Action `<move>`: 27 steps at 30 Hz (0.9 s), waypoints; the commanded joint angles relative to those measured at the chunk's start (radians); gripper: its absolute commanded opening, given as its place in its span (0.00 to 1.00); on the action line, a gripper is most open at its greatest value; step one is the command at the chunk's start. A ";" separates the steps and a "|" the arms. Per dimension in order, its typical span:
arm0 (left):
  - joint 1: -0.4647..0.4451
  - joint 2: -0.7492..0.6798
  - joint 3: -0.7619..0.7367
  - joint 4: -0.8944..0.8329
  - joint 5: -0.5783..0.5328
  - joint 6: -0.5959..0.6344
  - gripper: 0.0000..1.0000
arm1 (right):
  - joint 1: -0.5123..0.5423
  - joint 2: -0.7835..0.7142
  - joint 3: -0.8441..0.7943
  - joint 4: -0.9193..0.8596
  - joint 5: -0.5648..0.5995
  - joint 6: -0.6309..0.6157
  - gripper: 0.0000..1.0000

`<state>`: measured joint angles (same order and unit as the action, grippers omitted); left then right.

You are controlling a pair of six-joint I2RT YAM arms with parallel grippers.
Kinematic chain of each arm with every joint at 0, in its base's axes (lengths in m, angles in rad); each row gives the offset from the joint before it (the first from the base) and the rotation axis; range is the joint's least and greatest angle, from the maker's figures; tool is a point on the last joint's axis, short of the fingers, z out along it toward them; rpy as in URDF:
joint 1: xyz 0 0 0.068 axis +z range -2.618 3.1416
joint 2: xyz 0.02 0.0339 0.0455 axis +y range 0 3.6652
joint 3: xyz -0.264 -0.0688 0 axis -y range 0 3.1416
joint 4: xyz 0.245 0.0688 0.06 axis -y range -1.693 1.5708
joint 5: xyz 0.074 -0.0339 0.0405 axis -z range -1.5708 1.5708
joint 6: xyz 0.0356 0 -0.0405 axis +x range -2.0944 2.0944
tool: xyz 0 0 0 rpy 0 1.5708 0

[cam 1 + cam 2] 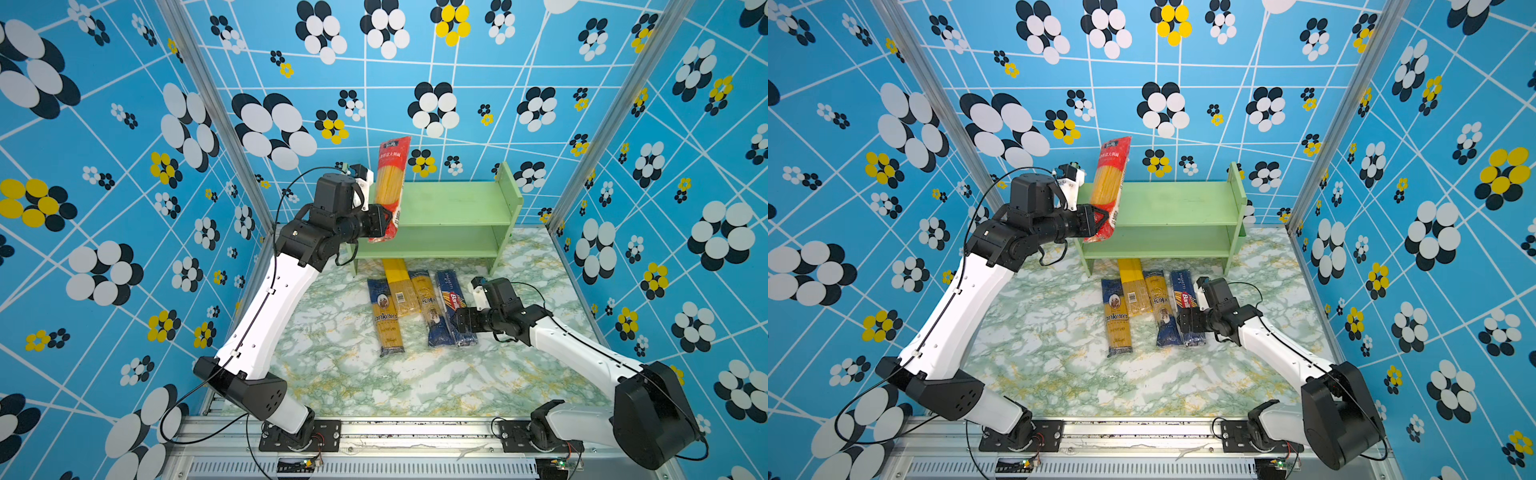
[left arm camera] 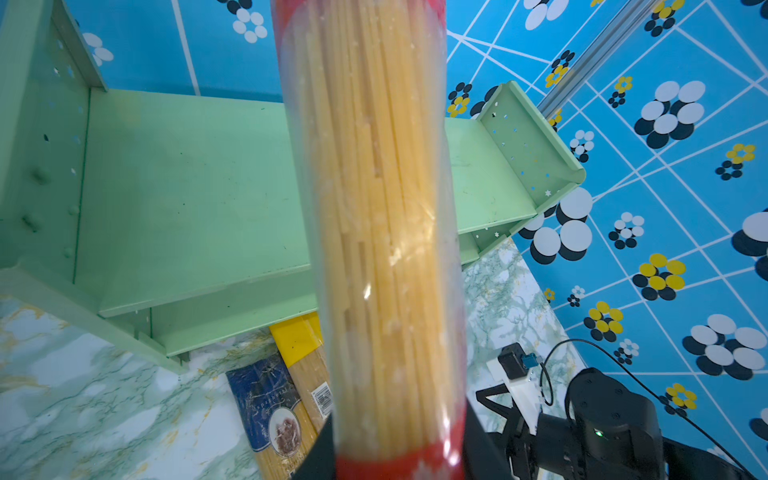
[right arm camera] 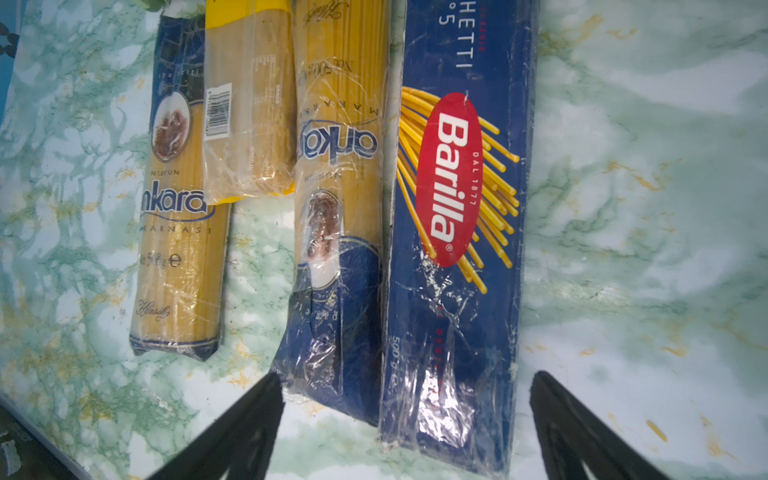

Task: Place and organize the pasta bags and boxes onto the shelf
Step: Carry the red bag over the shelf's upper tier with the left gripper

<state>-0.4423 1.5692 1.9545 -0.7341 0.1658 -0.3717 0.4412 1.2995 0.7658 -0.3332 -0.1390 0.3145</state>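
Note:
My left gripper [image 1: 384, 222] [image 2: 399, 457] is shut on the lower red end of the red-ended clear bag [image 1: 390, 183] [image 2: 374, 208], which stands nearly upright at the left end of the pale-green shelf [image 1: 453, 203] [image 2: 187, 199]. On the table before the shelf lie a blue-and-yellow bag [image 1: 386, 320], a plain yellow barcoded bag [image 1: 399, 286], a second blue-and-yellow bag [image 3: 340, 208] and the dark blue Barilla box [image 1: 453, 303] [image 3: 457, 208]. My right gripper [image 1: 459, 322] [image 3: 407, 374] is open, its fingers straddling the near ends of the box and that second bag.
Both shelf tiers show bare boards. The marble-patterned table [image 1: 353, 374] stretches in front of the packs. Blue flowered walls close in the sides and back, with metal posts [image 1: 232, 137] at the rear corners, close to the shelf's ends.

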 commanded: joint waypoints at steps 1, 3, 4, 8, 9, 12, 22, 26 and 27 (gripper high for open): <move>0.016 0.020 0.089 0.150 -0.073 0.074 0.00 | 0.007 0.011 0.033 -0.006 0.012 -0.018 0.95; 0.017 0.049 0.105 0.147 -0.086 0.080 0.00 | 0.008 0.015 0.034 0.000 0.012 -0.016 0.95; 0.019 0.063 0.115 0.147 -0.090 0.080 0.00 | 0.007 0.018 0.034 0.002 0.011 -0.017 0.95; 0.019 0.116 0.153 0.145 -0.111 0.088 0.00 | 0.007 0.033 0.041 0.004 0.012 -0.015 0.95; 0.020 0.128 0.164 0.146 -0.119 0.091 0.00 | 0.007 0.037 0.044 0.005 0.013 -0.016 0.95; 0.020 0.162 0.188 0.145 -0.142 0.103 0.00 | 0.007 0.047 0.046 0.007 0.012 -0.017 0.95; 0.001 0.222 0.227 0.145 -0.259 0.153 0.00 | 0.007 0.071 0.059 0.003 0.014 -0.029 0.95; -0.002 0.234 0.227 0.157 -0.295 0.160 0.00 | 0.007 0.086 0.066 0.001 0.012 -0.028 0.95; -0.001 0.237 0.229 0.157 -0.298 0.160 0.00 | 0.007 0.089 0.067 0.001 0.010 -0.029 0.95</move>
<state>-0.4370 1.8175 2.1082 -0.7498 -0.0689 -0.2489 0.4431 1.3773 0.8051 -0.3294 -0.1390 0.2996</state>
